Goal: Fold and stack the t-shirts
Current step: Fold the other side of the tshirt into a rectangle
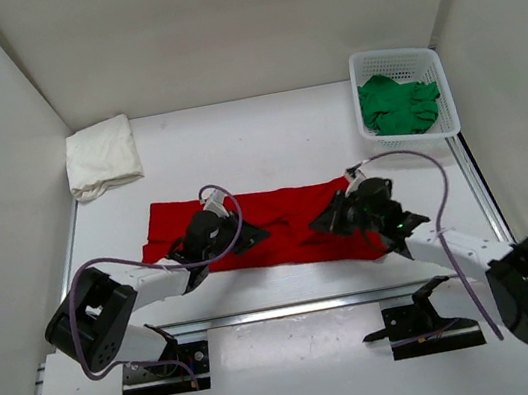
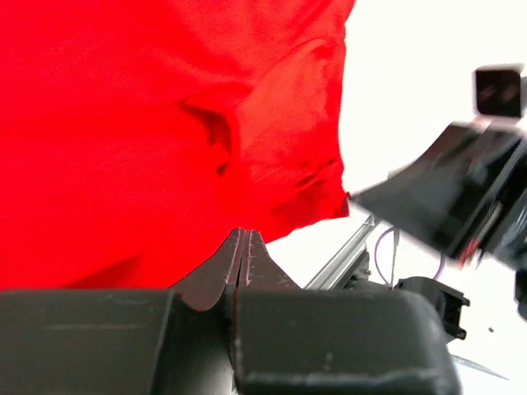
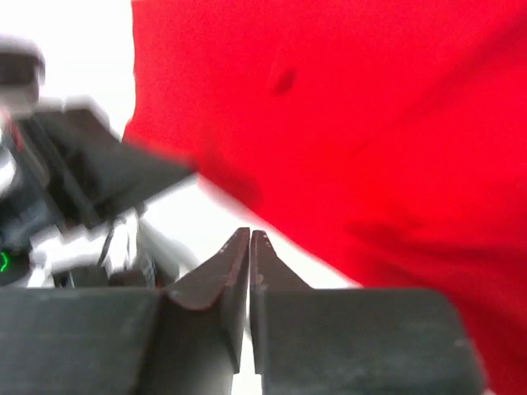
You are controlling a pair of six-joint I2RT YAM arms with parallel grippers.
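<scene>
While L/R jaws sit pinched together, red t-shirt lies spread, table visible round edges.

Spread shirt centre; folded shirt far left; third shirt in basket far right

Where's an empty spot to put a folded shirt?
Bare table lies at the back, between the white t-shirt and the basket holding the green t-shirt. The middle is crowded: the red t-shirt, with the left claw and right claw at it.
</scene>
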